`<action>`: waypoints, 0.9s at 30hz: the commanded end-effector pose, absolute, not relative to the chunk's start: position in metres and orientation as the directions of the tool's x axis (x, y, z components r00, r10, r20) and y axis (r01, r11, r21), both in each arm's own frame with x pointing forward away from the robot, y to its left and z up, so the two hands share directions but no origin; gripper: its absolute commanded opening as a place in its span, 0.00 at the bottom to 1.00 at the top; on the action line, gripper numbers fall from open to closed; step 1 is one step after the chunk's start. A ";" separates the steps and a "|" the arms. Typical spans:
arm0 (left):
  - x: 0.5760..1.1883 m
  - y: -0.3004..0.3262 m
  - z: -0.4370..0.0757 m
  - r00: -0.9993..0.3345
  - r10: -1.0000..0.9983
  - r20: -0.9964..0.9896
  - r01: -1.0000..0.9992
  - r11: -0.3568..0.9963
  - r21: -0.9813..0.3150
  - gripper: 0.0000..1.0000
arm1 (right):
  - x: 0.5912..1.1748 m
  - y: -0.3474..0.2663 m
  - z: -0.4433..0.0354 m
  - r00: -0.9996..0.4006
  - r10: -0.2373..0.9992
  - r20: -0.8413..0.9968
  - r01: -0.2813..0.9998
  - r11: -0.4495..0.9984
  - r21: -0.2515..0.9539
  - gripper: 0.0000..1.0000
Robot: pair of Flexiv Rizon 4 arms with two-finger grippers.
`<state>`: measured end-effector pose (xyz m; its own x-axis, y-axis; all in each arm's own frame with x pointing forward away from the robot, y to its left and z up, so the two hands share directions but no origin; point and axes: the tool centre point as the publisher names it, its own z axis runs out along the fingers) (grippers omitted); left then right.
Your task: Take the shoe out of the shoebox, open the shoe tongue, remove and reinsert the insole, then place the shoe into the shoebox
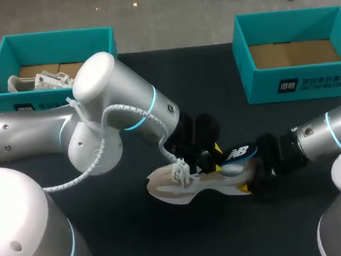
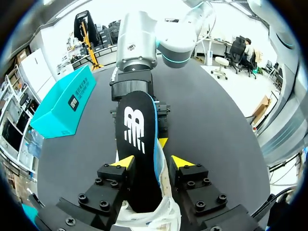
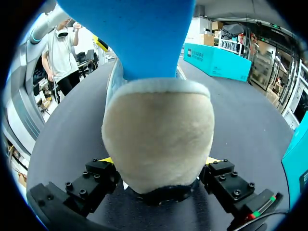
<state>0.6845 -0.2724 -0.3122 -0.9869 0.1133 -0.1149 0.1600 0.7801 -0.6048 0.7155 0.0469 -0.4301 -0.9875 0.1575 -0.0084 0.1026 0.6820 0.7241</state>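
Note:
A beige sneaker [image 1: 186, 184] stands on its sole on the dark table [image 1: 214, 90], midway between the two boxes. A black insole [image 1: 238, 153] with a white logo and a blue underside sticks up out of the shoe's opening. My left gripper [image 1: 210, 154] hangs over the opening. In the left wrist view the insole [image 2: 136, 144] lies between the left gripper's [image 2: 153, 161] spread yellow fingertips, with a gap on one side. My right gripper [image 1: 253, 181] is at the heel. The right wrist view shows the heel [image 3: 159, 139] filling the span between the right gripper's [image 3: 161, 161] fingers.
A teal shoebox [image 1: 53, 38] at the back left holds another pale shoe [image 1: 38, 82]. A second teal shoebox [image 1: 245, 70] at the back right shows only its cardboard floor. My left arm's bulky elbow [image 1: 99, 115] stands in front of the left box.

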 end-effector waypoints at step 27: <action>0.691 -0.285 -0.330 -0.956 -0.040 -0.290 0.113 0.863 -0.492 0.29 | 0.716 0.048 -0.432 -0.987 0.158 -0.009 0.102 0.683 0.724 0.00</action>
<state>0.6938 -0.2889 -0.3310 -0.9594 -0.0297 -0.2805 0.1169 0.8632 -0.4912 0.7155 0.0469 -0.4301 -0.9875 0.1575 -0.0084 0.1026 0.6820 0.7242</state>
